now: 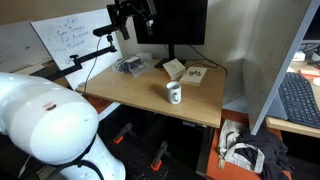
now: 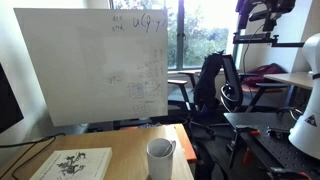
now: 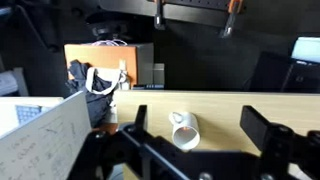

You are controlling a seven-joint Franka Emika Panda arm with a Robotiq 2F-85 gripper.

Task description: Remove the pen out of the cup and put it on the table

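Note:
The white cup (image 1: 174,93) stands near the front edge of the light wood table (image 1: 125,92). It also shows in an exterior view (image 2: 160,160) and in the wrist view (image 3: 185,131). The pen (image 3: 184,127) shows only as a small orange spot inside the cup's mouth in the wrist view. My gripper (image 1: 131,16) hangs high above the front edge of the table, far from the cup. Its two dark fingers stand wide apart in the wrist view (image 3: 198,124), open and empty.
A booklet (image 1: 196,74), a small box (image 1: 172,68) and a grey flat item (image 1: 130,66) lie at the back of the table. A monitor (image 1: 175,25) and a whiteboard (image 1: 75,40) stand behind. A light wood desk with a keyboard (image 1: 300,100) is beside it.

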